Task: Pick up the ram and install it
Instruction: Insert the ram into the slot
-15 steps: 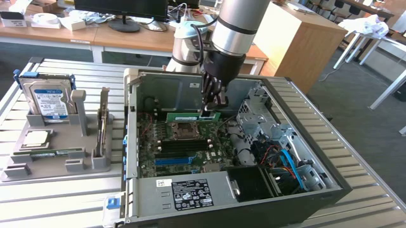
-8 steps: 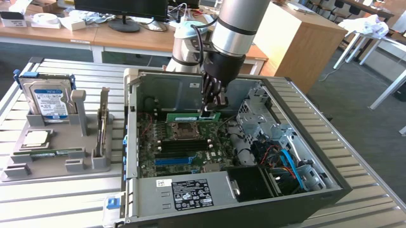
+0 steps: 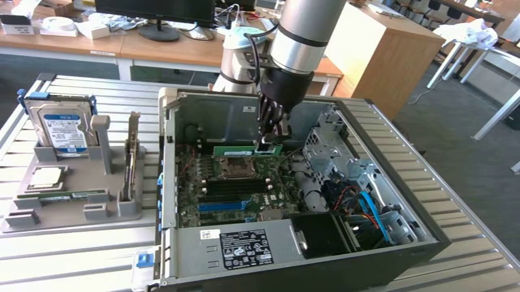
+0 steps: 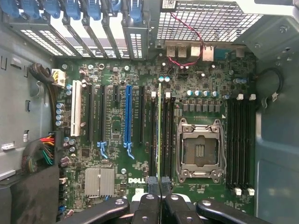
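Pinching the ram by its upper edge, the fingers stand narrow, one on each flat face of the thin green stick, so the gripper is closed on it. In the wrist view the ram shows edge-on as a slim green line running away from the fingertips. It lies in line with the black memory slots that sit between the processor socket and the long blue slot. Its lower edge does not touch a slot.

In the exterior view the gripper points straight down into the open computer case. The ram is held level and upright on its long edge, well above the motherboard, over the memory slots between the processor socket and the long blue slot. The arm rises above it out of the case.

The case lies on its side on a slatted table. Well apart from it, toward the exterior view's left, a grey holder rests on the same table. It carries a hard drive standing upright and a square processor chip lying flat in front of the drive.
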Controlling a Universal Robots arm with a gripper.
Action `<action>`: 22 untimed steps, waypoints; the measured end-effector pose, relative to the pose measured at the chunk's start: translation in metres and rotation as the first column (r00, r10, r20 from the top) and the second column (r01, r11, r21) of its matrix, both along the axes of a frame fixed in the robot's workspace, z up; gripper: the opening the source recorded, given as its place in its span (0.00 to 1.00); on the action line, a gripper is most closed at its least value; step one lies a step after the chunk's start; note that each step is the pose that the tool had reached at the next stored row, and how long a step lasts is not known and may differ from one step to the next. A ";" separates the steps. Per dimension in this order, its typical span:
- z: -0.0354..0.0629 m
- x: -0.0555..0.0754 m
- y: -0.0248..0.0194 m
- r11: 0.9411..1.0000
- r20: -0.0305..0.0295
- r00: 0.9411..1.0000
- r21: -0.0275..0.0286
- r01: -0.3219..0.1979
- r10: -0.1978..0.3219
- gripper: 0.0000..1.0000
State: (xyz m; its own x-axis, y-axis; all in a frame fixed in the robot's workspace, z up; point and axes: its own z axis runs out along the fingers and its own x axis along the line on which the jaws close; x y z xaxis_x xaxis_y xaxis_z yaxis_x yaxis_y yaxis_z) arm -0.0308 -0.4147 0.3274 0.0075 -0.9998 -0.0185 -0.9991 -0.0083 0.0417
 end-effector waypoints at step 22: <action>-0.0029 0.000 0.0000 1.000 0.000 1.000 0.000 0.000 0.000 0.11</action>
